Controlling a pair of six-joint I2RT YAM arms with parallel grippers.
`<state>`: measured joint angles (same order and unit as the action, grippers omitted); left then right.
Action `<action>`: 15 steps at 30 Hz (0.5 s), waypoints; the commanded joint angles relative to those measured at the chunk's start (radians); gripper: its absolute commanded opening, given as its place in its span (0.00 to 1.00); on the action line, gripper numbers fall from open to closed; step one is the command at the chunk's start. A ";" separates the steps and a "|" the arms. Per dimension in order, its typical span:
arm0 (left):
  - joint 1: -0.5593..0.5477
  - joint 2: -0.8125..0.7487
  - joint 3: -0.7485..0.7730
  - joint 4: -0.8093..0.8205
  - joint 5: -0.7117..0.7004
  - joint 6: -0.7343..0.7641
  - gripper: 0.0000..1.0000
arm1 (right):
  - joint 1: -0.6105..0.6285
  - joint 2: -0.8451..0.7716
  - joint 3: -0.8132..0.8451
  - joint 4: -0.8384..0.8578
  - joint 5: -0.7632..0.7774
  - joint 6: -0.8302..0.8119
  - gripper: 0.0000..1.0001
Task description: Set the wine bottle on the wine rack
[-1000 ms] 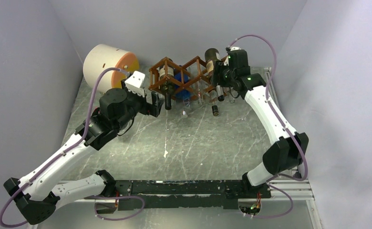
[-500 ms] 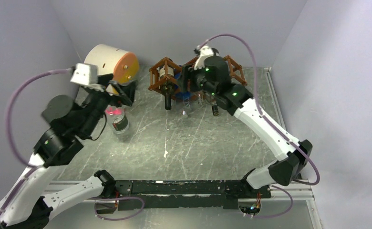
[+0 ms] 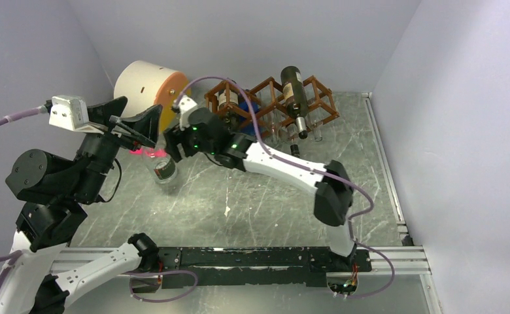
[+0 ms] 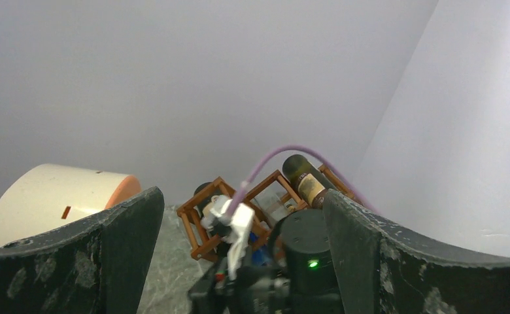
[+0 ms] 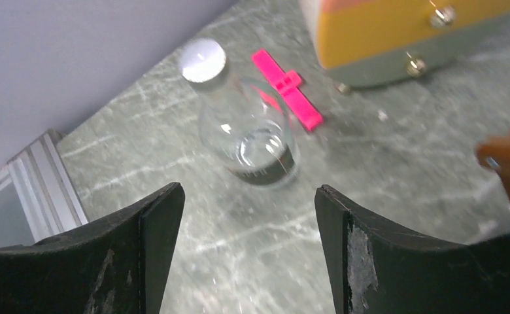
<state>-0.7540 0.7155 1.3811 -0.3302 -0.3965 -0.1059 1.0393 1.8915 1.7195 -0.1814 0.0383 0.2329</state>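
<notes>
A: Right pincer (image 5: 247, 193), state?
B: Wide apart, nothing between the fingers. The bottle (image 5: 252, 137) sits ahead of the tips, framed by the gap but not yet inside it. No contact.
A: How does the bottle stand?
B: Upright on the table (image 3: 272, 190), white cap up. Clear glass with a dark band low on the body. The long axis is vertical, so I reckon the fingers would have to close across the body from the side.
A: Left pincer (image 3: 135, 122)?
B: Also wide and empty. It hangs raised near the same spot, but its camera looks out at the rack (image 3: 323, 104) and the far wall, not down. In the top view both pincers are close to the bottle, and the right is the one aimed at it. I'd call this the right arm's approach to grasp.
A: Around the bottle?
B: A pink clip (image 5: 288, 88) lies flat just behind it. Can't tell if they touch. The cylinder (image 3: 141, 82) is beyond that, on its side.
A: And the rack?
B: Far side of the table, well apart from the bottle and off to its right. A dark bottle (image 3: 293, 88) already lies in an upper cell.
A: Risk?
B: Tall glass on a flat base. A nudge from one finger could tip it.
</notes>
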 commanded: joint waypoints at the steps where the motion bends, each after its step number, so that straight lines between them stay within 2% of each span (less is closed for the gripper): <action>1: 0.002 -0.003 0.016 -0.010 -0.023 0.019 0.95 | 0.049 0.136 0.188 0.036 0.015 -0.065 0.78; 11: 0.004 0.011 0.066 -0.041 0.062 -0.027 0.95 | 0.071 0.401 0.459 0.052 0.079 -0.060 0.79; 13: 0.004 0.015 0.071 -0.043 0.062 -0.027 0.95 | 0.070 0.445 0.505 0.057 0.069 -0.069 0.75; 15: 0.003 0.017 0.072 -0.046 0.062 -0.028 0.95 | 0.070 0.478 0.536 0.066 0.055 -0.091 0.63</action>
<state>-0.7540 0.7227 1.4269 -0.3576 -0.3614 -0.1215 1.1126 2.3127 2.1784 -0.1574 0.0925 0.1764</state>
